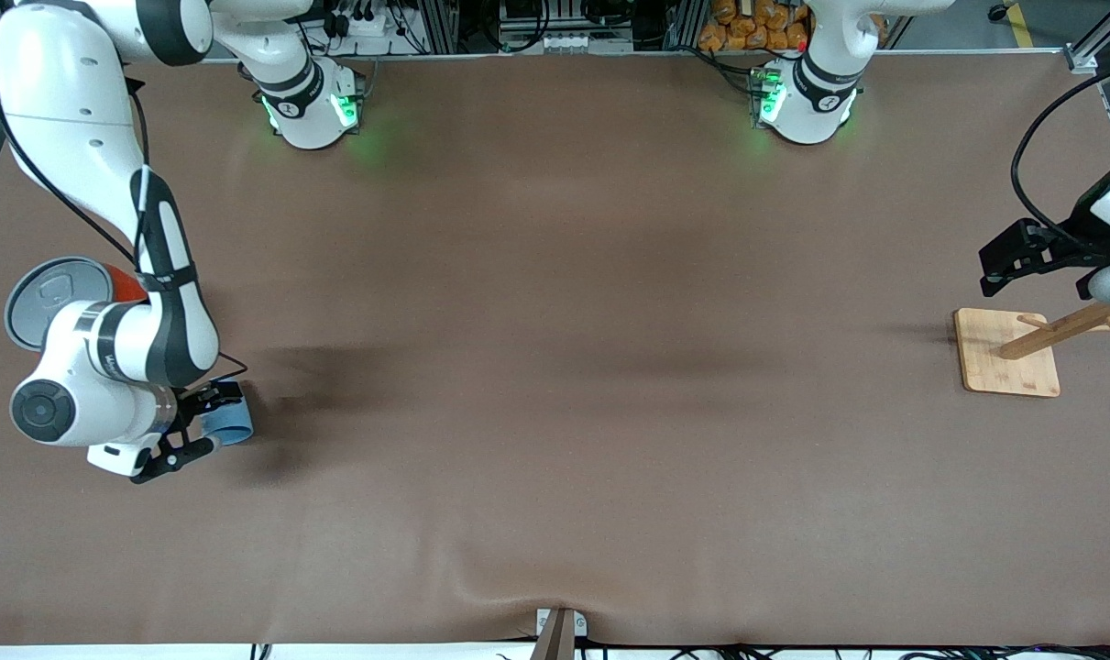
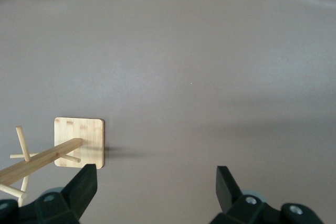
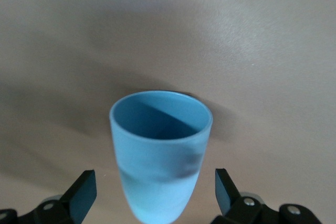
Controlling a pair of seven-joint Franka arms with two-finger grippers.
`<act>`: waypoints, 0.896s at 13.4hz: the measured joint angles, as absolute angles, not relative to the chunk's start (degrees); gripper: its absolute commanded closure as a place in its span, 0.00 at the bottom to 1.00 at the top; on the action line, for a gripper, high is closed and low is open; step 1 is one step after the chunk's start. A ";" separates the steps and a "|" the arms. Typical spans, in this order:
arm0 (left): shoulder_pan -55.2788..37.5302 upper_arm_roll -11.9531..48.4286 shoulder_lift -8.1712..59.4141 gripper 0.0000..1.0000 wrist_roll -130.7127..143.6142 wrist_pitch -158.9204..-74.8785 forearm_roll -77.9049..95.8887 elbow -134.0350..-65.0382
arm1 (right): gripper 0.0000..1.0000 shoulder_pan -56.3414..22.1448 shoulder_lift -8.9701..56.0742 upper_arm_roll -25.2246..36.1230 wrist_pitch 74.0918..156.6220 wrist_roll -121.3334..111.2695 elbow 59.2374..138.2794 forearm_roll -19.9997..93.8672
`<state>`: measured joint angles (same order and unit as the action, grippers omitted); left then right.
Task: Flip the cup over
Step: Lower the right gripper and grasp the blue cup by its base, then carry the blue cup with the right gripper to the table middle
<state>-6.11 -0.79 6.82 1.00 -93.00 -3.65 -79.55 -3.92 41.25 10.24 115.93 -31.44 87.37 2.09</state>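
Note:
The light-blue cup lies on its side on the brown table at the right arm's end, its open mouth turned toward the left arm's end. In the right wrist view the cup sits between the fingers with its open mouth in view. My right gripper is open around the cup's base, with a gap on each side. My left gripper is open and empty, waiting above the table beside the wooden rack.
A large orange can with a grey lid stands beside the right arm's wrist, farther from the front camera than the cup. A wooden peg rack on a square base stands at the left arm's end.

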 measured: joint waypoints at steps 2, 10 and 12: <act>-6.12 -0.79 6.83 0.00 1.00 -93.00 -3.65 -79.56 | 0.20 -3.44 42.71 10.28 117.82 -33.43 87.31 2.37; -6.14 -0.77 6.83 0.00 1.00 -93.00 -3.65 -79.58 | 0.85 -2.97 43.56 7.27 118.98 -42.53 85.43 6.96; -6.11 -0.77 6.83 0.00 1.00 -93.00 -3.65 -79.57 | 0.84 -3.39 42.53 3.39 117.70 -46.82 84.24 7.05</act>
<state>-6.11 -0.77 6.83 1.00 -93.00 -3.65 -79.57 -3.39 42.53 3.39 117.70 -46.82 84.24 7.05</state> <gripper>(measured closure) 0.000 0.185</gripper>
